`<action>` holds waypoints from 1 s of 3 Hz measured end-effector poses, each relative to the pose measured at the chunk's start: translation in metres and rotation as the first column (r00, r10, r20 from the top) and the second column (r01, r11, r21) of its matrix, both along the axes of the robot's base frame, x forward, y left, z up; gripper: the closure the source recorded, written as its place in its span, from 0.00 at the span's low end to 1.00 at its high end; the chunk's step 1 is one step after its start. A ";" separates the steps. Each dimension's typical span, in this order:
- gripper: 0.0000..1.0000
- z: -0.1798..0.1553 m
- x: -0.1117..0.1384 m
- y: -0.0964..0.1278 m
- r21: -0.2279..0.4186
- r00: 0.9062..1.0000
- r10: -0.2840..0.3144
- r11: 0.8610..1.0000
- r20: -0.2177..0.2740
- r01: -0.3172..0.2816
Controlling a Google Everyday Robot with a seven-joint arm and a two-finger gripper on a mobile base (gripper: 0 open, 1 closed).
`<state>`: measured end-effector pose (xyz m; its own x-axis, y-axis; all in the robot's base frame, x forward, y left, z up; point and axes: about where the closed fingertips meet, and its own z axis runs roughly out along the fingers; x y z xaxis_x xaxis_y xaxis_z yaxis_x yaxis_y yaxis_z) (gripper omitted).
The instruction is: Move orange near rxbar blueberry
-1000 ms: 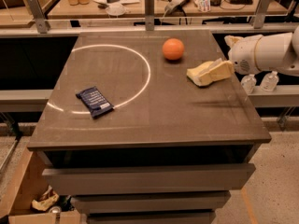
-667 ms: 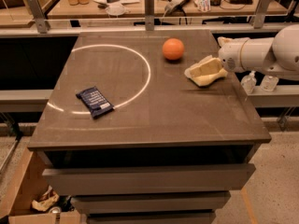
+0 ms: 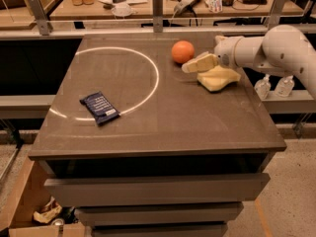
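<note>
Between one orange (image 3: 182, 51) and one sponge (image 3: 217, 78) sits the gripper (image 3: 190, 67), its grip wide open and empty; one bar (image 3: 99, 107) lies well apart.

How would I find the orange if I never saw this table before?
Look at the big brown table, toward its far right side. Just outside the glowing white ring sits the orange, with the robot's gripper right beside it. It is the only round, bright orange thing; the sponge next to it is pale yellow and lumpy.
</note>
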<state>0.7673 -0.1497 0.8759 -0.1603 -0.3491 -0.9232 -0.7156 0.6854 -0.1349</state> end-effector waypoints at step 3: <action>0.71 -0.001 0.027 0.065 -0.005 0.975 0.217 0.976 -0.044 -0.217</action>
<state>0.7940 -0.0842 0.8749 -0.1188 -0.3891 -0.9135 -0.8523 0.5119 -0.1072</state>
